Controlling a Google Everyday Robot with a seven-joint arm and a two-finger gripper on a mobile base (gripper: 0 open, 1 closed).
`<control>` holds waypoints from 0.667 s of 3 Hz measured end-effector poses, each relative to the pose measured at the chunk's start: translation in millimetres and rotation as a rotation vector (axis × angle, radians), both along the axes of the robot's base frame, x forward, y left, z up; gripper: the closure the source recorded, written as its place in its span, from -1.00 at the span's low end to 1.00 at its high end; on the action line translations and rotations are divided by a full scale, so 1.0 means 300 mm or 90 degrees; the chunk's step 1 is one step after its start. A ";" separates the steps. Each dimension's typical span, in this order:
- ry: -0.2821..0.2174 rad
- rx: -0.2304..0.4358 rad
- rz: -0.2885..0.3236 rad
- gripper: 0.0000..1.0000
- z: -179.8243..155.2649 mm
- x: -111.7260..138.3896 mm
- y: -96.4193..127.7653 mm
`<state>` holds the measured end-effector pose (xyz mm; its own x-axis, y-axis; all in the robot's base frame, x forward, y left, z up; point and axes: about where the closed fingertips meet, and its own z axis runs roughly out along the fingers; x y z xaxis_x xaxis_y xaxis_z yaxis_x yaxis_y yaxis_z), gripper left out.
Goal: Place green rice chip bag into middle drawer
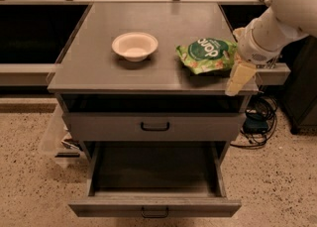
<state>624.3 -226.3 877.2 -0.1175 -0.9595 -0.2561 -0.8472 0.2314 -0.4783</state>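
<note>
The green rice chip bag (205, 55) lies flat on the cabinet top (99, 70), just to the side of the gripper (238, 77) and a little beyond it, near the top's right edge. The gripper hangs pointing down at the front right corner of the top, close to the bag but seemingly not touching it. It is spread open.

The step in hand looks like the approach for the pick. To do it well, the gripper probably needs to shift sideways over the pouch and come down on a raised, crinkled edge rather than the flat middle. The foil is likely slippery and may slide when pushed.

The middle drawer (109, 206) stands pulled out, well below the gripper and towards the camera. The drawer front (99, 127) above it is closed. The cream bowl (134, 45) sits to the left of the bag, well apart from the gripper.
</note>
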 end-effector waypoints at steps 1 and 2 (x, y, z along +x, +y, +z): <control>-0.007 0.016 0.041 -1.00 -0.059 0.123 0.069; -0.010 0.026 0.079 -1.00 -0.091 0.222 0.140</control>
